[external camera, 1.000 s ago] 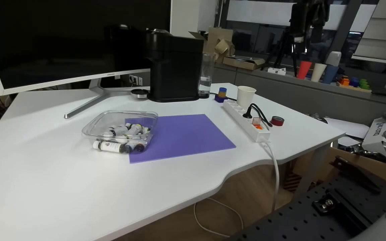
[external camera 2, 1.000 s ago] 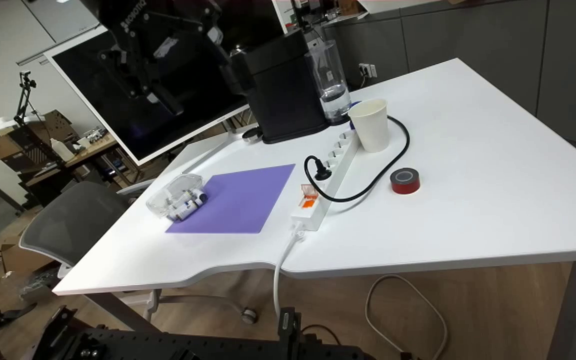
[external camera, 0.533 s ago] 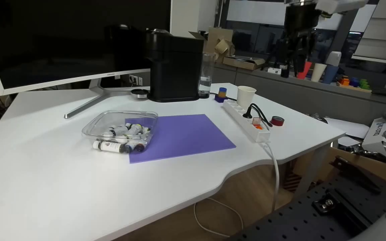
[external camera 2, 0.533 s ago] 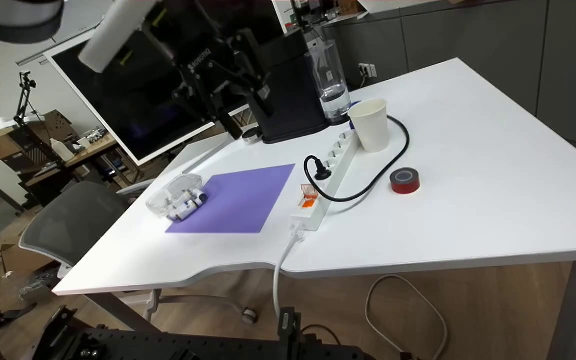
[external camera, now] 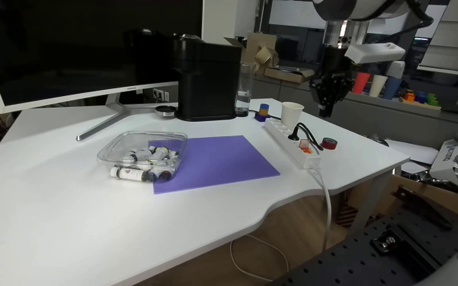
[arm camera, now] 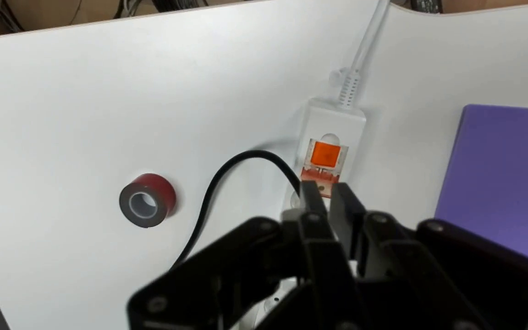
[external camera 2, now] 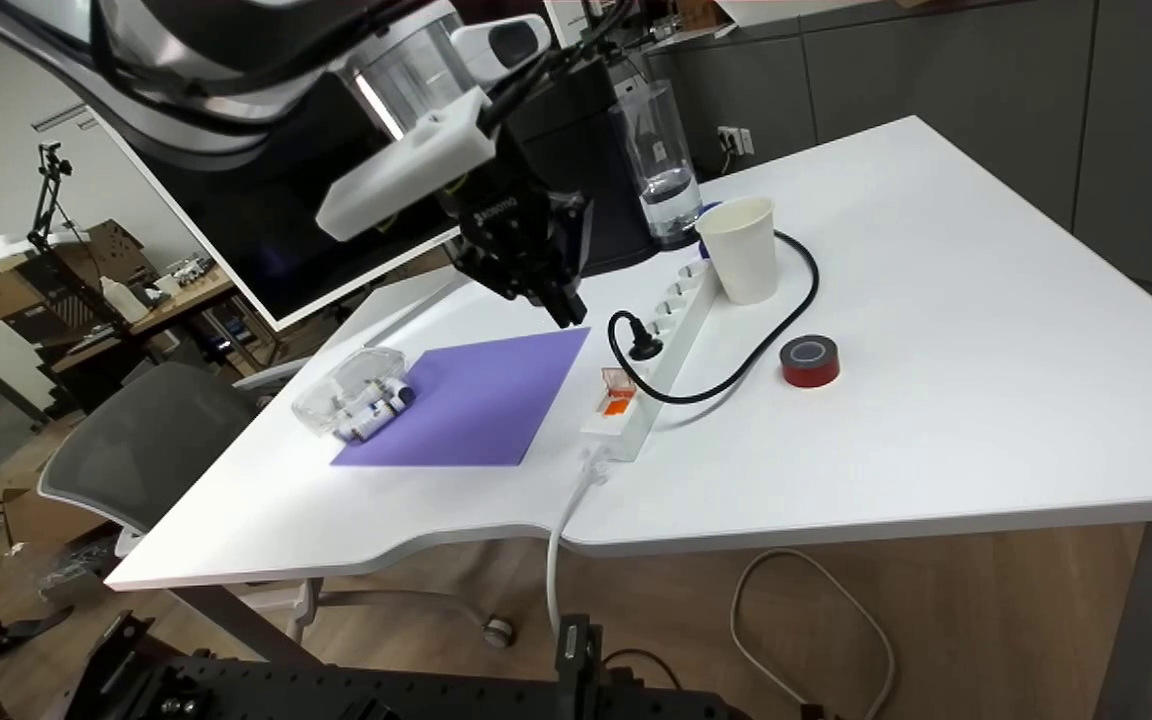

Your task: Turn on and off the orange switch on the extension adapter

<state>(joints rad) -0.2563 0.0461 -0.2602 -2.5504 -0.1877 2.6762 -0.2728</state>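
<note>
A white extension adapter [external camera 2: 626, 430] lies along the table, a black plug [external camera 2: 645, 344] in one socket. Near its cable end sits the orange switch [arm camera: 325, 154], uncovered, with a reddish flip cover [arm camera: 320, 175] raised beside it. Both exterior views show the switch too. My gripper [arm camera: 324, 183] hangs above the table, apart from the adapter, its tips pointing down. In the wrist view its fingertips overlap the cover and the strip behind the switch. A narrow gap stands between the fingers, with nothing held in it. Parts of the sockets are hidden behind the gripper.
A black cord [external camera 2: 736, 385] loops beside the adapter, near a red tape roll [external camera 2: 810, 370]. A paper cup [external camera 2: 744, 255] stands by the far end. The purple sheet [external camera: 221, 163] and a clear box [external camera: 145, 133] of vials lie across from it. Behind stands a black machine [external camera: 209, 79].
My arm has come down towards the table; in an exterior view the gripper has also moved right, closer to the adapter. Its wide-spread fingers have drawn in to a narrow gap.
</note>
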